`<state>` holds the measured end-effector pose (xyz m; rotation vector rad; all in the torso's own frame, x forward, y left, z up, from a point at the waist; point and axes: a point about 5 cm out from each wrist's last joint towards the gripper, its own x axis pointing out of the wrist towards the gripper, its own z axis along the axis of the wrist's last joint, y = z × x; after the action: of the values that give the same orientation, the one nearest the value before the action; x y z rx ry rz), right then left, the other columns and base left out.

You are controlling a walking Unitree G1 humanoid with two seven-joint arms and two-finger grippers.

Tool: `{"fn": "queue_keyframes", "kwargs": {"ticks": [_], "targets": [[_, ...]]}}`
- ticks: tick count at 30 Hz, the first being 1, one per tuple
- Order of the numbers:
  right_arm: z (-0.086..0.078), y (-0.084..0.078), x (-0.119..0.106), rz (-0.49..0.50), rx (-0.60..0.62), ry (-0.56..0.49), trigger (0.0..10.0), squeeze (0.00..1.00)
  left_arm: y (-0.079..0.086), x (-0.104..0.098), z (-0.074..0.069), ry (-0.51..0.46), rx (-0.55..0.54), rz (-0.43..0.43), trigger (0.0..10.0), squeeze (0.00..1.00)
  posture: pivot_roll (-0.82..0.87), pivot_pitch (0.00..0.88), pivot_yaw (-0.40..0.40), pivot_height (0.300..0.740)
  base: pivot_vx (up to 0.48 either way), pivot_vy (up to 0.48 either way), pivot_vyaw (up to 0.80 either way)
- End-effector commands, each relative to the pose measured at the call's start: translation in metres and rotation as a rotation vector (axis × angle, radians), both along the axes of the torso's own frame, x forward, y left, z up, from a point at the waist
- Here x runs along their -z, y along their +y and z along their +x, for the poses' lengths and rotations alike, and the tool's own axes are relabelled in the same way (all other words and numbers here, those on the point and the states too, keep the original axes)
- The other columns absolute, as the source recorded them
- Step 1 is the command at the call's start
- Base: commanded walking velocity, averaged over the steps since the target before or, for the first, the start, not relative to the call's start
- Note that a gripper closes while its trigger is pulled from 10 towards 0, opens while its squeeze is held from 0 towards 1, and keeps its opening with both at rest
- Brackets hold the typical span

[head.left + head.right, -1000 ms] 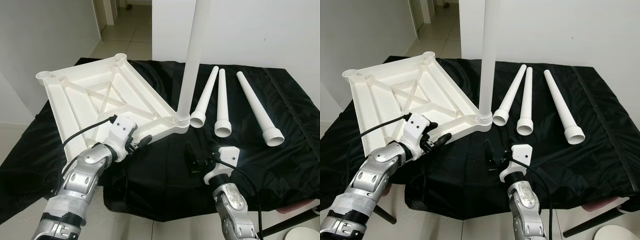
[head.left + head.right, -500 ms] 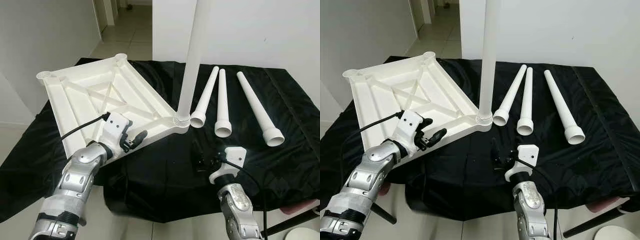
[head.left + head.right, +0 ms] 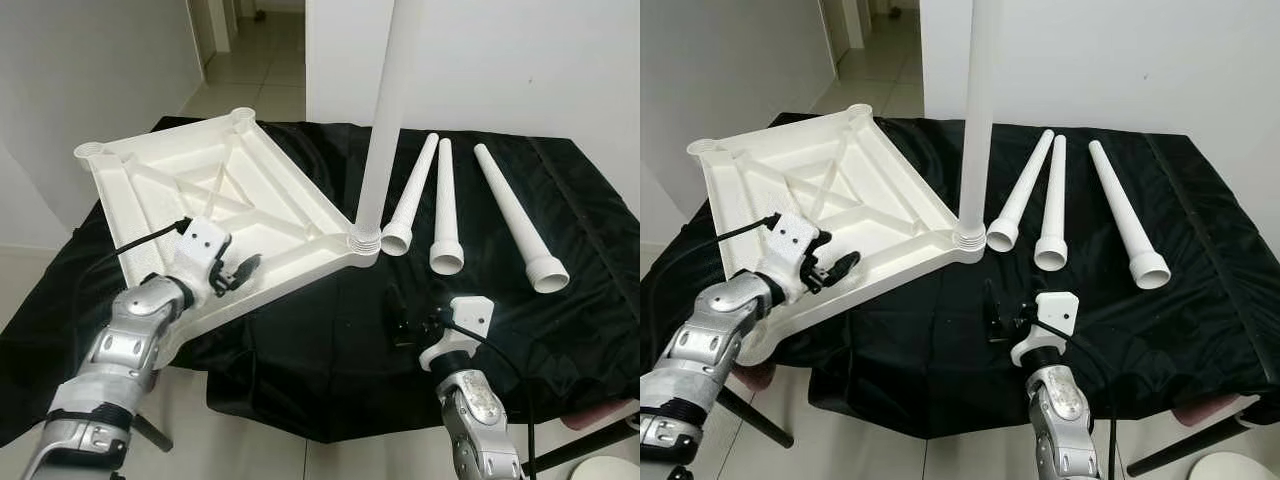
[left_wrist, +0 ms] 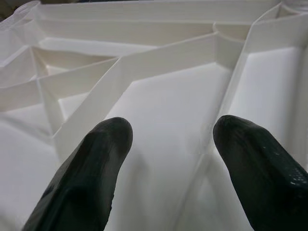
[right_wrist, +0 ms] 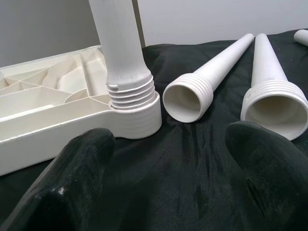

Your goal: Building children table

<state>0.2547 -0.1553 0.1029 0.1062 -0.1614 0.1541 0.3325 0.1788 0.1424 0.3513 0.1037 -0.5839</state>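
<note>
Leftward along the tabletop (image 3: 200,190) rim went the left hand (image 3: 235,272) (fingers spread, no writing visible), right hand (image 3: 400,322) wide.

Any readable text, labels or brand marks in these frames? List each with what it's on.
None can be read.
Table top: plain white plastic, no print.
Standing leg and three loose legs: plain white, no marks.
Black cloth: plain.
Left gripper and right gripper: no lettering can be made out on them.
</note>
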Motion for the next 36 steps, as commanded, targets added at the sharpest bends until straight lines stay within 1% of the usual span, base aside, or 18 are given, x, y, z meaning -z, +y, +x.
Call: {"fn": "queue_keyframes", "kwargs": {"ticks": [1,7,12,14,16,18,23,24,25,28,31,34,36], "targets": [[-0.002,0.001,0.004,-0.001,-0.005,0.015,10.0,0.0,0.0,-0.001,0.002,-0.005,-0.005,0.025,10.0,0.0,0.0,0.0,0.022,0.74,0.0,0.0,0.0],[-0.001,0.002,0.004,0.0,-0.01,0.015,10.0,0.0,-0.01,0.002,0.004,0.037,0.018,0.036,10.0,0.0,0.01,0.0,0.02,0.74,0.0,0.0,0.0],[0.0,0.002,0.004,0.0,-0.011,0.015,10.0,0.0,-0.022,0.0,0.009,0.036,0.042,0.029,10.0,0.0,0.01,0.001,0.02,0.74,0.0,0.0,0.0],[0.0,0.002,0.004,-0.001,-0.012,0.015,10.0,0.0,-0.024,0.0,0.01,0.035,0.047,0.029,10.0,0.0,0.01,0.001,0.02,0.74,0.0,0.0,0.0],[0.0,0.002,0.003,0.0,-0.009,0.014,10.0,0.0,-0.031,-0.002,0.014,0.042,0.067,0.019,10.0,0.0,0.01,0.007,0.024,0.74,0.0,0.0,0.0],[0.001,0.002,0.003,0.0,-0.008,0.014,10.0,0.0,-0.033,-0.003,0.016,0.043,0.068,0.023,10.0,0.0,0.0,0.008,0.026,0.74,0.0,0.0,0.0],[0.001,0.003,0.002,0.004,-0.003,0.01,10.0,0.0,-0.038,-0.003,0.022,0.065,0.044,0.039,10.0,0.0,0.0,0.013,0.036,0.74,0.0,0.0,0.0],[0.001,0.003,0.002,0.007,0.0,0.01,10.0,0.0,-0.038,-0.002,0.025,0.09,0.022,0.037,10.0,0.0,0.0,0.013,0.036,0.74,0.0,0.0,0.0],[0.0,0.003,0.002,0.009,0.003,0.009,10.0,0.0,-0.039,0.0,0.028,0.108,0.0,0.055,10.0,0.0,0.0,0.015,0.038,0.74,0.0,0.0,0.0],[0.0,0.003,0.002,0.01,0.006,0.009,10.0,0.0,-0.039,0.001,0.031,0.119,-0.015,0.069,10.0,0.0,0.0,0.015,0.038,0.74,0.0,0.0,0.0],[-0.001,0.004,0.003,0.014,0.012,0.009,10.0,0.0,-0.04,0.001,0.04,0.161,-0.073,0.088,10.0,0.0,-0.01,0.019,0.047,0.74,0.0,0.0,0.0],[-0.001,0.004,0.003,0.016,0.014,0.009,10.0,0.0,-0.041,0.001,0.044,0.176,-0.093,0.101,10.0,0.0,-0.01,0.021,0.051,0.74,0.0,0.0,0.0],[-0.001,0.004,0.003,0.017,0.017,0.008,10.0,0.0,-0.04,0.002,0.047,0.218,-0.131,0.101,10.0,0.0,-0.02,0.02,0.053,0.74,0.0,0.0,0.0]]}}
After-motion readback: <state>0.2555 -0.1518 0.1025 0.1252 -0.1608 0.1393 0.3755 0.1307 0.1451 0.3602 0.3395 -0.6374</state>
